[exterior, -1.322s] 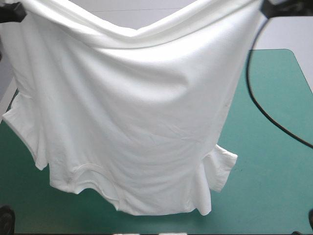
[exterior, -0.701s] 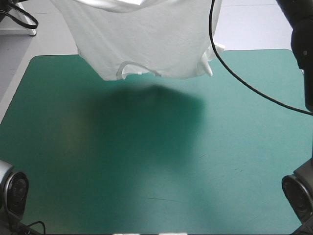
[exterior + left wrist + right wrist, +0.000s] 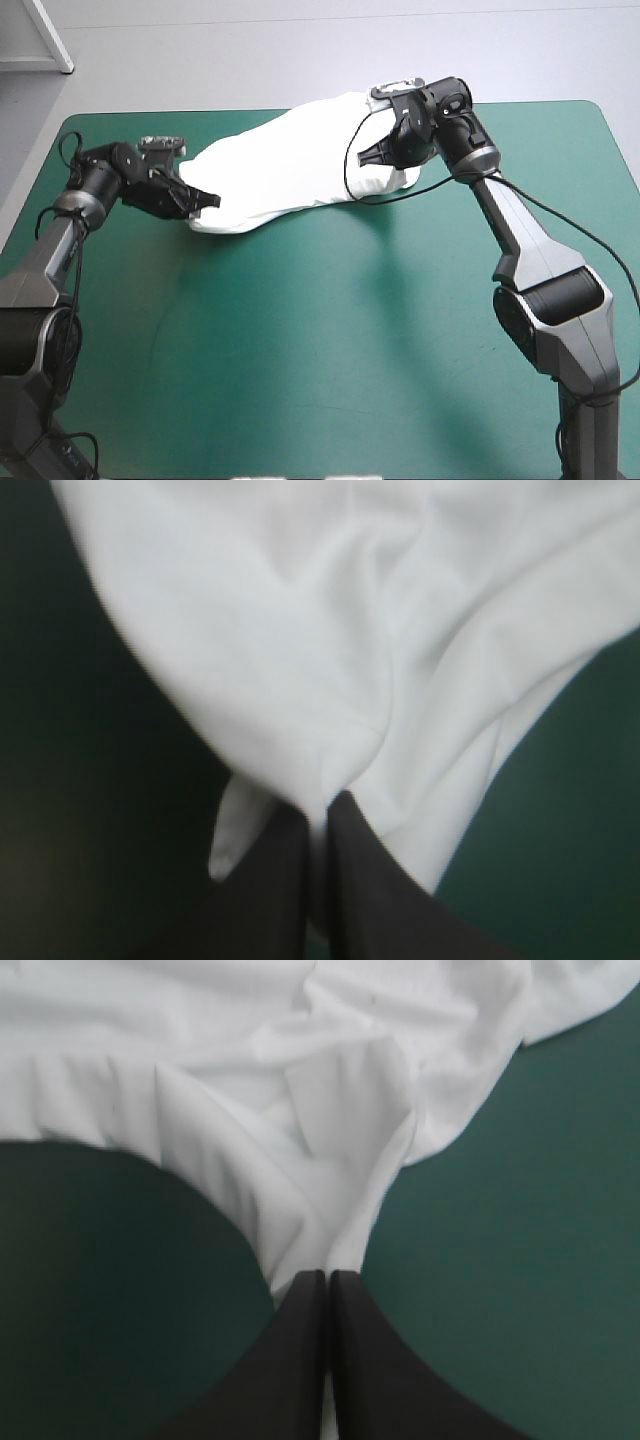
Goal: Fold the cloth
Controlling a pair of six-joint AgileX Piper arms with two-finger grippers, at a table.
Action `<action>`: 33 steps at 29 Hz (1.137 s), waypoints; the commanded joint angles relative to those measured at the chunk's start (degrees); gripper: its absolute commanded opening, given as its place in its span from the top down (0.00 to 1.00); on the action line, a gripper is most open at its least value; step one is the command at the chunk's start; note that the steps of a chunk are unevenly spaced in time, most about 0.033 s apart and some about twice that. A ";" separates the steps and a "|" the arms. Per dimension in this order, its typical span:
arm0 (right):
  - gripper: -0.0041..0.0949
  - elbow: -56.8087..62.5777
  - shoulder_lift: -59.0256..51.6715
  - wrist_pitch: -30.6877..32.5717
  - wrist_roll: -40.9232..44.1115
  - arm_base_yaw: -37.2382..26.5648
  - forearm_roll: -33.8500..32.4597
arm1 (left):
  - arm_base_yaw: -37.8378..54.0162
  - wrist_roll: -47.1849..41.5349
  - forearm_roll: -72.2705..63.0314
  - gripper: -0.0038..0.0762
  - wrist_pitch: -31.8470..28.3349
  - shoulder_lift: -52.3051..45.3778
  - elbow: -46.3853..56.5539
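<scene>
T-shirt [image 3: 290, 175] was held up, bunched in a long white band over the far part of the teal-green surface [image 3: 300, 360], running from left arm to right arm. Left fingers [image 3: 270, 880] were all but closed, pinching the shirt's left end, with cloth spreading ahead of the tips. Right fingers [image 3: 300, 1360] were likewise pinched on the right end, and folds fanned out ahead of them.

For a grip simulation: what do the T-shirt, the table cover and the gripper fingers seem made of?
T-shirt: soft matte white knit, probably cotton; it bunches in rounded folds. Table cover: smooth teal-green mat, perhaps rubber or vinyl; flat, with faint sheen. Fingers: matte black, plastic or rubber; which, I cannot tell.
</scene>
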 commanded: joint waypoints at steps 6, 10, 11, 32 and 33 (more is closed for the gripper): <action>0.98 28.56 -24.71 0.22 0.65 5.43 -3.27 | -0.10 1.12 -2.12 0.96 -4.55 -22.97 26.97; 0.98 44.38 -34.32 0.22 3.62 5.46 -1.22 | -0.10 1.54 -1.76 0.96 -0.17 -31.04 32.88; 0.98 47.66 -36.33 0.22 3.97 5.46 -1.22 | -0.10 1.54 -1.29 0.96 1.10 -32.49 33.45; 0.98 89.27 -69.09 0.32 8.11 5.46 5.45 | -0.10 -0.39 -1.76 0.96 19.41 -48.38 50.80; 0.98 89.60 -69.09 0.21 7.83 5.46 5.99 | -0.10 -0.39 -2.04 0.96 18.79 -48.60 51.53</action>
